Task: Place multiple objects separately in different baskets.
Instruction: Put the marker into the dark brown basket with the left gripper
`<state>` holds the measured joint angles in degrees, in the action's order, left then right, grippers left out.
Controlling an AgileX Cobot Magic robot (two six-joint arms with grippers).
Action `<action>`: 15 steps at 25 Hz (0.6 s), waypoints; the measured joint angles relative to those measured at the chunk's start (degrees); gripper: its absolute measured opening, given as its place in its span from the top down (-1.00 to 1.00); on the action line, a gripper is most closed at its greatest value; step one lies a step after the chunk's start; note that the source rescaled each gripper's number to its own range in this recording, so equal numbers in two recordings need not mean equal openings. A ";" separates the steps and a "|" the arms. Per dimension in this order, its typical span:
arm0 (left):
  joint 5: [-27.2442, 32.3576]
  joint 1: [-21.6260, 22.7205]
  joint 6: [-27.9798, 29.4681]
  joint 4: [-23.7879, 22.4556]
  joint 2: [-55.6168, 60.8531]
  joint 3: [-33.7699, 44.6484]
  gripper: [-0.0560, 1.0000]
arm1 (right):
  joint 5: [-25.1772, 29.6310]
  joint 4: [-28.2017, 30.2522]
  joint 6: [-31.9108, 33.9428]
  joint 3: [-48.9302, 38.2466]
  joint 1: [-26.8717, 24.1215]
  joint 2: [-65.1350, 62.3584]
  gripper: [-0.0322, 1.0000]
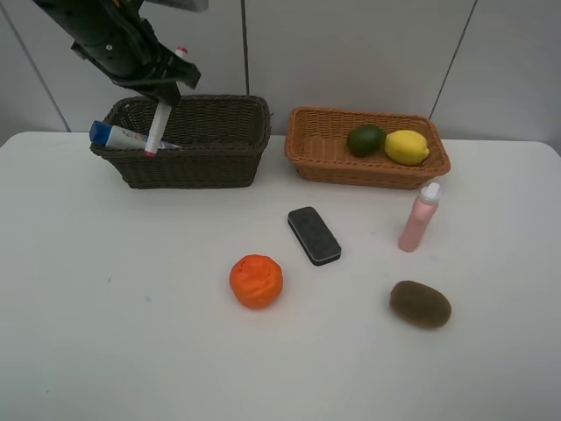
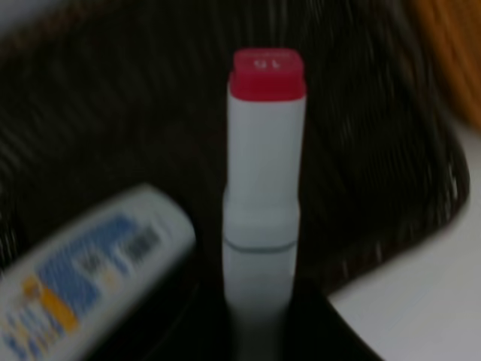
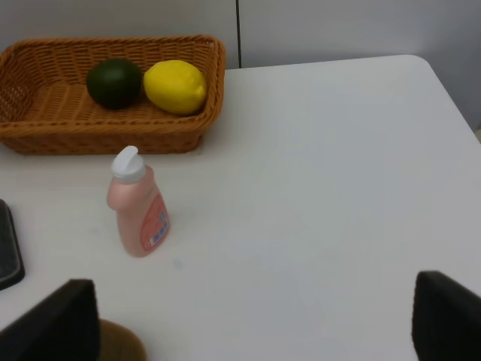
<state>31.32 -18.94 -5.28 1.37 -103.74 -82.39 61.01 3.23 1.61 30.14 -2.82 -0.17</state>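
My left gripper (image 1: pixel 165 95) hangs over the dark brown basket (image 1: pixel 219 167), shut on the white marker (image 1: pixel 158 127), whose red tip (image 2: pixel 267 75) points down into it. A blue-capped white bottle (image 1: pixel 123 136) lies inside that basket at its left end. The light tan basket (image 1: pixel 333 162) holds the lime (image 1: pixel 365 140) and the lemon (image 1: pixel 407 146). On the table lie the black eraser (image 1: pixel 314 235), the orange (image 1: pixel 256 281), the kiwi (image 1: pixel 420 304) and the upright pink bottle (image 1: pixel 419 217). My right gripper (image 3: pixel 255 323) is open and empty.
Both baskets stand side by side along the back of the white table (image 1: pixel 105 333), close to the wall. The right arm is outside the exterior view. The table's right edge (image 3: pixel 451 90) runs close to the right gripper's side.
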 joint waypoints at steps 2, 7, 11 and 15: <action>-4.14 1.17 1.75 -0.13 -3.45 -4.32 0.83 | 0.00 0.00 0.00 0.00 0.00 0.00 -0.96; -6.46 4.66 7.27 -2.44 -12.47 -13.38 0.83 | 0.00 0.00 0.00 0.00 0.00 0.00 -0.96; -6.57 6.28 7.59 -3.40 -17.29 -16.28 -0.30 | 0.00 0.00 0.00 0.00 0.00 0.00 -0.96; -6.62 6.40 7.71 -3.40 -18.78 -16.40 -0.94 | 0.00 0.00 0.00 0.00 0.00 0.00 -0.96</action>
<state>24.70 -12.54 2.43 -2.04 -122.52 -98.79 61.01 3.23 1.61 30.14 -2.82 -0.17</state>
